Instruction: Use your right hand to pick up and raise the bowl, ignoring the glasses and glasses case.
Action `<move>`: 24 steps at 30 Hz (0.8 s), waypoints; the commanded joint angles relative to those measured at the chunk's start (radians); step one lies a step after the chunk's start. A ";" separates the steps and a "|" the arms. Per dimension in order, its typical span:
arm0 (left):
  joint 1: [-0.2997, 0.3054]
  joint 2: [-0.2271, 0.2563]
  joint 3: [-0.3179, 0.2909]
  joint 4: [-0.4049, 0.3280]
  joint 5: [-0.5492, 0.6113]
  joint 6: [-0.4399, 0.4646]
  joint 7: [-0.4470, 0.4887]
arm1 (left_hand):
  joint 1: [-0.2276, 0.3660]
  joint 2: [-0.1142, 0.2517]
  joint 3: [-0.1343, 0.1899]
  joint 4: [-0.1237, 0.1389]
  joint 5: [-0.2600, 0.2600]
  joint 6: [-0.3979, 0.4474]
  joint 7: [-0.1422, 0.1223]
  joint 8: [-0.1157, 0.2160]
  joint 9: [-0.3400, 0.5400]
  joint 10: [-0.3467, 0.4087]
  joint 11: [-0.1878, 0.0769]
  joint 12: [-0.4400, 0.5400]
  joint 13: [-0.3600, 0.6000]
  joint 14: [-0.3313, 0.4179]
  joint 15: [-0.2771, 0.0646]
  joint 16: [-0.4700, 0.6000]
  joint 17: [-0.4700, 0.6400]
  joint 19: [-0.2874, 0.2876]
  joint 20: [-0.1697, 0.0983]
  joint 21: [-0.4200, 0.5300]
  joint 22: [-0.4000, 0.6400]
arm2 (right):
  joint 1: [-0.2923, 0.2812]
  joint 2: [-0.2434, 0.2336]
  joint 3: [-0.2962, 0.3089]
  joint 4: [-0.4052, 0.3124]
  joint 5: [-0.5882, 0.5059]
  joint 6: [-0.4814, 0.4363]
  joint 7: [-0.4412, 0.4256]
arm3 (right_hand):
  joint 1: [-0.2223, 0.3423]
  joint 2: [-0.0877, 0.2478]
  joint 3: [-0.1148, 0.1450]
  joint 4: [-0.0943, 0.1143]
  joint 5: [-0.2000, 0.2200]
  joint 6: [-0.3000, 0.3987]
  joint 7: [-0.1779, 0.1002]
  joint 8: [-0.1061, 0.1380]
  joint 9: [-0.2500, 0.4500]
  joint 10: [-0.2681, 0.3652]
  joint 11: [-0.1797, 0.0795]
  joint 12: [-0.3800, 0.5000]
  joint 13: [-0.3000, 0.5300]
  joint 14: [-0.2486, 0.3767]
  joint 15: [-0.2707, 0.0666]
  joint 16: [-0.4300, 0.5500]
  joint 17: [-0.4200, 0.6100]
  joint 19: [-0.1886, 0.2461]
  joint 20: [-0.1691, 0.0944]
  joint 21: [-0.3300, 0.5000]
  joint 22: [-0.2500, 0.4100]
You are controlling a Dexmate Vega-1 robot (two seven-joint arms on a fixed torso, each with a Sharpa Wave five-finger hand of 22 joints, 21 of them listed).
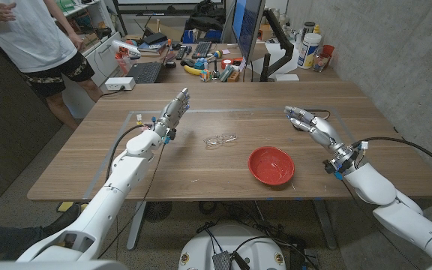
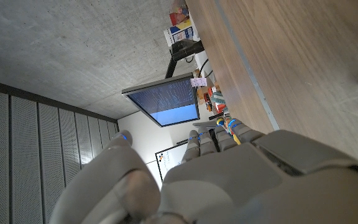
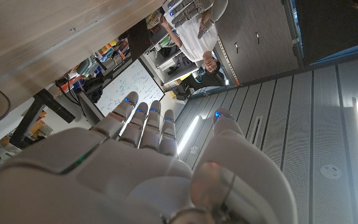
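A red bowl (image 1: 271,165) sits upright on the wooden table (image 1: 223,120), right of the middle and toward the front. Clear-framed glasses (image 1: 220,139) lie to its left, a little farther back. A dark glasses case (image 1: 303,124) lies behind my right hand. My right hand (image 1: 310,124) hovers above the table to the right of and behind the bowl, fingers stretched out and holding nothing; its palm shows in the right wrist view (image 3: 148,168). My left hand (image 1: 172,114) is raised at the left, fingers extended, empty; its palm shows in the left wrist view (image 2: 229,174).
A person (image 1: 40,37) stands at the far left behind the table. A monitor (image 1: 247,30), keyboard (image 1: 145,72) and several small items clutter the desk beyond the far edge. Cables trail along both arms.
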 commanded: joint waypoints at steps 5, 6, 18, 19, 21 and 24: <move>0.010 0.000 0.012 -0.025 0.017 0.017 0.021 | 0.003 0.012 -0.003 0.002 0.005 0.009 0.002 0.004 0.002 0.006 -0.005 0.001 0.005 -0.002 -0.001 0.006 0.004 -0.010 -0.048 0.004 0.004 | -0.033 -0.001 0.028 0.021 -0.024 0.071 -0.007 | 0.002 -0.011 0.000 -0.005 0.006 0.003 -0.007 0.001 0.001 0.016 -0.001 0.008 0.002 0.011 -0.007 0.010 0.003 0.016 -0.009 0.003 0.003; 0.011 0.000 0.011 -0.027 0.017 0.017 0.022 | 0.004 0.012 -0.003 0.002 0.005 0.010 0.001 0.005 0.002 0.006 -0.005 0.001 0.005 -0.002 -0.002 0.006 0.004 -0.010 -0.048 0.004 0.004 | -0.033 0.001 0.030 0.024 -0.034 0.076 -0.011 | 0.002 -0.011 0.000 -0.005 0.007 0.005 -0.007 0.002 0.001 0.017 -0.003 0.008 0.002 0.013 -0.008 0.011 0.003 0.018 -0.010 0.003 0.003; 0.025 0.003 0.009 -0.051 0.017 0.020 0.037 | 0.004 0.013 -0.005 0.001 0.006 0.010 0.001 0.005 0.002 0.006 -0.007 0.001 0.005 -0.002 -0.001 0.006 0.004 -0.010 -0.048 0.004 0.004 | -0.057 0.023 0.075 0.039 -0.138 0.127 -0.050 | 0.002 -0.016 -0.002 -0.006 0.011 0.005 -0.017 0.001 0.002 0.029 -0.010 0.011 0.003 0.031 -0.017 0.015 0.003 0.031 -0.014 0.006 0.003; 0.025 0.003 0.009 -0.052 0.017 0.021 0.038 | 0.004 0.013 -0.005 0.001 0.006 0.010 0.000 0.005 0.002 0.006 -0.007 0.001 0.005 -0.002 -0.001 0.006 0.004 -0.011 -0.047 0.004 0.004 | -0.060 0.024 0.077 0.041 -0.136 0.130 -0.050 | 0.002 -0.017 -0.002 -0.006 0.011 0.004 -0.018 0.001 0.002 0.029 -0.010 0.011 0.003 0.032 -0.017 0.015 0.003 0.032 -0.014 0.006 0.003; 0.027 0.004 0.010 -0.055 0.018 0.023 0.040 | 0.005 0.014 -0.006 0.001 0.006 0.009 0.000 0.004 0.002 0.006 -0.007 0.001 0.005 -0.002 -0.001 0.006 0.004 -0.011 -0.047 0.004 0.004 | -0.064 0.026 0.078 0.047 -0.131 0.138 -0.048 | 0.002 -0.018 -0.003 -0.006 0.012 0.005 -0.019 0.002 0.002 0.032 -0.011 0.012 0.003 0.036 -0.019 0.016 0.003 0.035 -0.016 0.007 0.003; 0.030 0.003 0.011 -0.058 0.018 0.024 0.044 | 0.005 0.014 -0.006 0.001 0.006 0.010 0.000 0.004 0.002 0.007 -0.006 0.001 0.005 -0.002 -0.001 0.006 0.004 -0.011 -0.046 0.004 0.004 | -0.074 0.029 0.080 0.055 -0.121 0.145 -0.046 | 0.000 -0.022 -0.005 -0.006 0.015 0.011 -0.025 0.004 0.002 0.043 -0.018 0.015 0.003 0.046 -0.024 0.017 0.003 0.042 -0.017 0.008 0.003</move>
